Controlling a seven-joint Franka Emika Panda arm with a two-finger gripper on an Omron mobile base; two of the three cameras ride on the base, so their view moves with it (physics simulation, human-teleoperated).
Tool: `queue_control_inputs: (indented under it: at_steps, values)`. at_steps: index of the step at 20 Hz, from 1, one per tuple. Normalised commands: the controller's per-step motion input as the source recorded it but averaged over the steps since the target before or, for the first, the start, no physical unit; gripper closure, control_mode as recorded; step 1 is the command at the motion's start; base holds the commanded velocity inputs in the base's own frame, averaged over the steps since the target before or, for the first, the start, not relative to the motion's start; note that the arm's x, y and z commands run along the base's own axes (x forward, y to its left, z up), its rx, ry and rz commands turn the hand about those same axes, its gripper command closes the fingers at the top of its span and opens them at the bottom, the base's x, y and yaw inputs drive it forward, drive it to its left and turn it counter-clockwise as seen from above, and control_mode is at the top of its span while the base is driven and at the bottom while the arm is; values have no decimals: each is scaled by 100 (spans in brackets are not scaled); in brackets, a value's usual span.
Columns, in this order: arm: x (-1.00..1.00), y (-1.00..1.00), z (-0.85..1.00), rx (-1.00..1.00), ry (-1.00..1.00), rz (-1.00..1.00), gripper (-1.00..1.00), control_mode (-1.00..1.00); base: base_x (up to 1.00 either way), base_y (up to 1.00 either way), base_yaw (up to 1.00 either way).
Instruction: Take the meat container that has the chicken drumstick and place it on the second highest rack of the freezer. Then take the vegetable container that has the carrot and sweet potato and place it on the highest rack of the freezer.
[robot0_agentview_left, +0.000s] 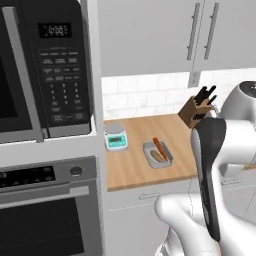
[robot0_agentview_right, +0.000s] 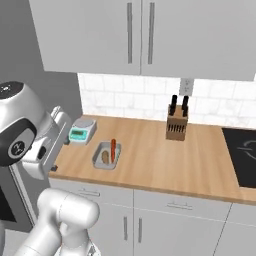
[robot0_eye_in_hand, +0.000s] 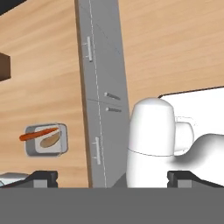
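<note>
A microwave (robot0_agentview_left: 45, 65) and an oven (robot0_agentview_left: 47, 210) were seen in the left base view, to the left of the wooden counter (robot0_agentview_left: 145, 165); in the right base view a dark cooktop (robot0_agentview_right: 242, 155) was shown at the counter's right end instead. A knife block (robot0_agentview_right: 176, 125) and a small kitchen scale (robot0_agentview_right: 82, 131) were shown on the counter in both base views. The vegetable container (robot0_agentview_left: 158, 154) was seen as a shallow grey tray with an orange carrot (robot0_agentview_left: 160, 147) laid beside a tan sweet potato (robot0_agentview_left: 157, 157); it was placed on the counter just right of the scale, near the front edge. The arm was raised and folded back in front of the counter, with the hand turned down over the counter and cabinet fronts in the hand view. The gripper (robot0_eye_in_hand: 113, 178) was held with its fingertips (robot0_eye_in_hand: 41, 177) spread wide, nothing between them.
</note>
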Motion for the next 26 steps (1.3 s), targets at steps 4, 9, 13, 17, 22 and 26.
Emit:
queue_control_inputs:
  at_steps: [4, 9, 13, 17, 22, 26]
  values:
    - [0, 0, 0, 0, 0, 0, -100, 100, 40, -30, 6]
    - [0, 0, 0, 0, 0, 0, -100, 100, 50, -30, 9]
    - [0, 0, 0, 0, 0, 0, -100, 100, 48, -24, 9]
    - [24, -30, -35, 2, 0, 10, -100, -100, 10, -7, 2]
    - [33, -48, -62, 5, 3, 14, -100, -100, 0, 0, 0]
    - [39, -39, -62, 3, 6, 14, -100, -100, 0, 0, 0]
